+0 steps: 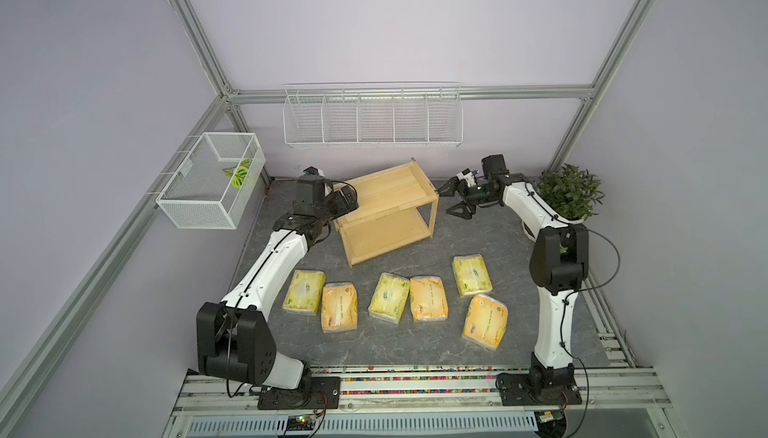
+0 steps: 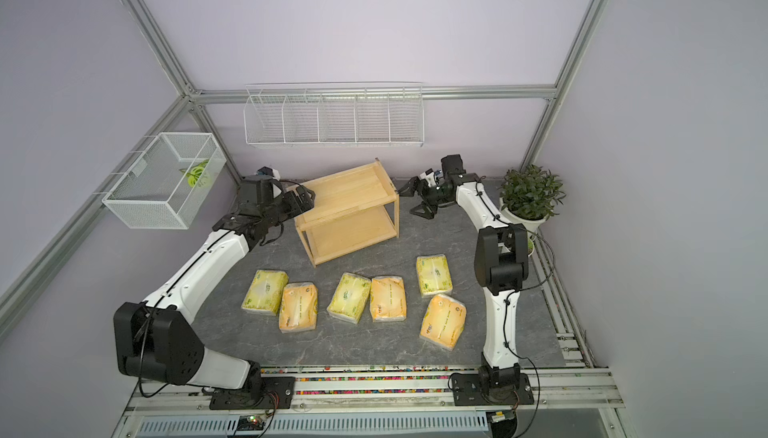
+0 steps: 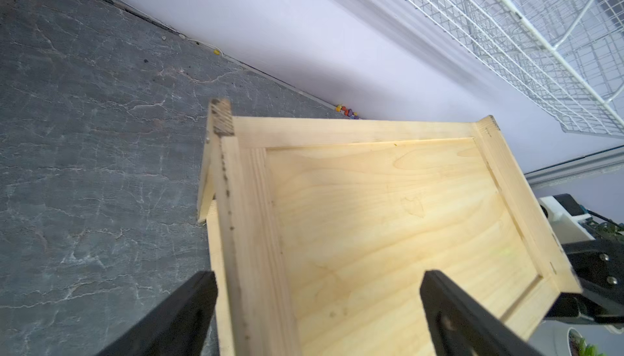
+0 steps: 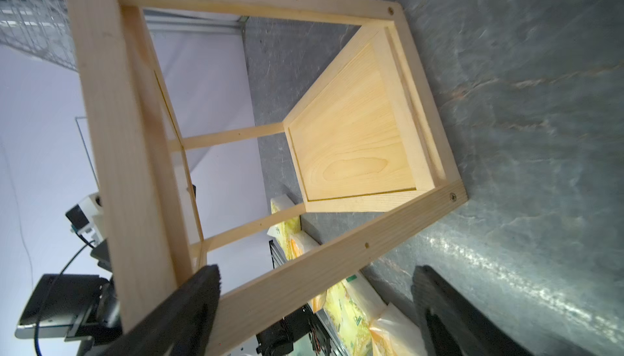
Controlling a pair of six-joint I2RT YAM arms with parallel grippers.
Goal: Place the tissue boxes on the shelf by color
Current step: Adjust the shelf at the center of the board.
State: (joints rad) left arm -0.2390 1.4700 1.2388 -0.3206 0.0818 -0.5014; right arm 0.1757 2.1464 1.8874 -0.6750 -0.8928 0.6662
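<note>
Top views, shelf: We saw the shelf point(image 1: 386, 190) standing askew near the back edge of the tabletop point(image 1: 395, 344), with both boards bare in both top views.
Top views, packs: Three green packs point(image 1: 389, 297) and three orange packs point(image 1: 429, 298) lay mixed in a loose row across the front half of the tabletop, none of them on the shelf.
Top views, left pincer: The left gripper point(image 2: 303, 199) sat at the shelf's end toward the left edge, level with the upper board. We could not judge its spread from there.
Top views, right pincer: The right gripper point(image 1: 451, 201) hung just off the shelf's other end, jaws wide, with nothing between them.
Left wrist view: The left gripper point(image 3: 319, 286) was spread wide and empty. One finger was outside the end rim and the other over the upper board of the shelf point(image 3: 371, 202).
Right wrist view: The right gripper point(image 4: 317, 276) stood wide open and held nothing. It faced the end frame of the shelf point(image 4: 354, 134).
Step, as we judged it: No pack was sorted yet, and the arms seemed set either to square the shelf or to leave it for the first pack.
Doing it well: We reckoned both arms should clear the shelf without nudging it. They should then pinch a soft pack across its short width and keep one colour to each board.
</note>
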